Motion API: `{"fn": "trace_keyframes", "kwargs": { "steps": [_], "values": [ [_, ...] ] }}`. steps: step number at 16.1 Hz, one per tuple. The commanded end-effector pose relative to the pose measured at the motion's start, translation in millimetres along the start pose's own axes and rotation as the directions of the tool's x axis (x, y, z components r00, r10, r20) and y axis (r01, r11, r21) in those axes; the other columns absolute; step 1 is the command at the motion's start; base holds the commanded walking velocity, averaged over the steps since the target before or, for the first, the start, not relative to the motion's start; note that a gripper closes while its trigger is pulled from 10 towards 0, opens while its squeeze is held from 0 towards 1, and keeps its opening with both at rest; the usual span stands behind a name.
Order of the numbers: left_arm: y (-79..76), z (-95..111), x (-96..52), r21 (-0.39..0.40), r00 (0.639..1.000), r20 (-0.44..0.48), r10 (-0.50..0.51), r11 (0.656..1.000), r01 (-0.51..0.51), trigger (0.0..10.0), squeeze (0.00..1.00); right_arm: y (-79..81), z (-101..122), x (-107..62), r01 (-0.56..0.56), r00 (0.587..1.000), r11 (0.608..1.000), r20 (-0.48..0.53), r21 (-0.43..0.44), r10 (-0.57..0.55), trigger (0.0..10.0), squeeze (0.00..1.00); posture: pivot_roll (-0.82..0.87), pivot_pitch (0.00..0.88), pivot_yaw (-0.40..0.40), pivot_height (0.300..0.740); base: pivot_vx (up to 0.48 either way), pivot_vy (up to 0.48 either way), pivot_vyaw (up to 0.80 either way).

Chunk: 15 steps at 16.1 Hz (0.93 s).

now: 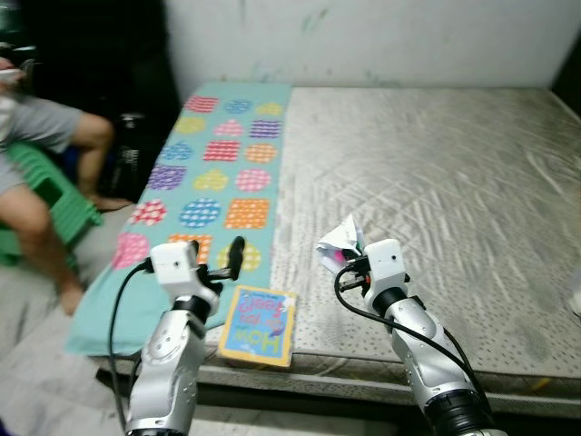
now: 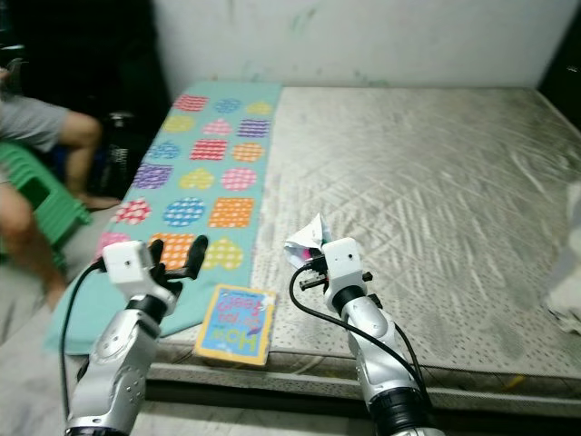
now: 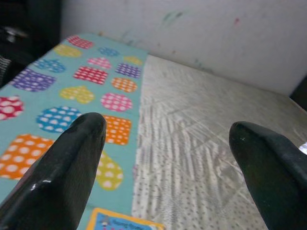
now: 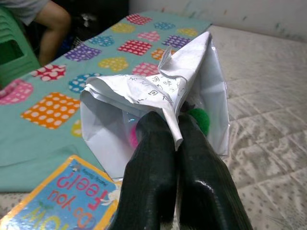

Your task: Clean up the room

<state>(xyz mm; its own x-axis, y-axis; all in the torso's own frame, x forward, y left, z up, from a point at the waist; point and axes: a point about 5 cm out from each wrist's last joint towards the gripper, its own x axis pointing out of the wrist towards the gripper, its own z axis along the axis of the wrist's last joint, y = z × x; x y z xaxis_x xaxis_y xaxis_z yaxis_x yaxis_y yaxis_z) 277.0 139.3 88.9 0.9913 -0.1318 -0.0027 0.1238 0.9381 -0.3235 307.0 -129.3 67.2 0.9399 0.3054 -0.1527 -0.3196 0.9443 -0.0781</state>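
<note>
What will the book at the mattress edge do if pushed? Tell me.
The book lies flat, so it would probably slide, not roll. It looks like a stiff board book. It sits at the mattress edge, so a push toward the robot may drop it.

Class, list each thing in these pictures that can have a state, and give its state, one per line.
Left claw: open, holding nothing, above the mattress edge.
Right claw: shut on the white paper packet.
White paper packet: crumpled, lifted off the mattress.
Picture book: closed, flat at the mattress edge.
Patterned sheet: spread flat.
</note>
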Motion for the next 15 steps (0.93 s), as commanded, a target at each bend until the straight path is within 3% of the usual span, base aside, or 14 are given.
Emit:
{"fn": "trace_keyframes", "kwargs": {
  "steps": [1,4,15],
  "values": [
    [-2.4,-2.1,0.3,-0.008,1.0,-0.011,-0.006,1.0,0.006,10.0,0.0,-4.2,-0.8,0.4,0.02,1.0,1.0,-0.009,0.018,-0.02,10.0,0.0,-0.21,0.0,0.061,0.74,0.0,0.0,-0.8],
    [-3.5,-0.1,0.0,-0.001,1.0,0.004,-0.023,1.0,0.023,10.0,0.0,-4.5,0.3,0.5,0.018,1.0,1.0,-0.001,-0.002,-0.018,10.0,0.0,-0.21,0.0,0.061,0.74,0.081,0.0,-0.63],
    [-4.4,-1.3,0.1,0.004,1.0,0.0,-0.03,1.0,0.03,10.0,0.0,-4.5,-1.4,0.0,0.017,1.0,1.0,-0.005,-0.007,-0.017,10.0,0.0,-0.21,0.0,0.06,0.74,0.207,0.0,0.0]
  ]
}}
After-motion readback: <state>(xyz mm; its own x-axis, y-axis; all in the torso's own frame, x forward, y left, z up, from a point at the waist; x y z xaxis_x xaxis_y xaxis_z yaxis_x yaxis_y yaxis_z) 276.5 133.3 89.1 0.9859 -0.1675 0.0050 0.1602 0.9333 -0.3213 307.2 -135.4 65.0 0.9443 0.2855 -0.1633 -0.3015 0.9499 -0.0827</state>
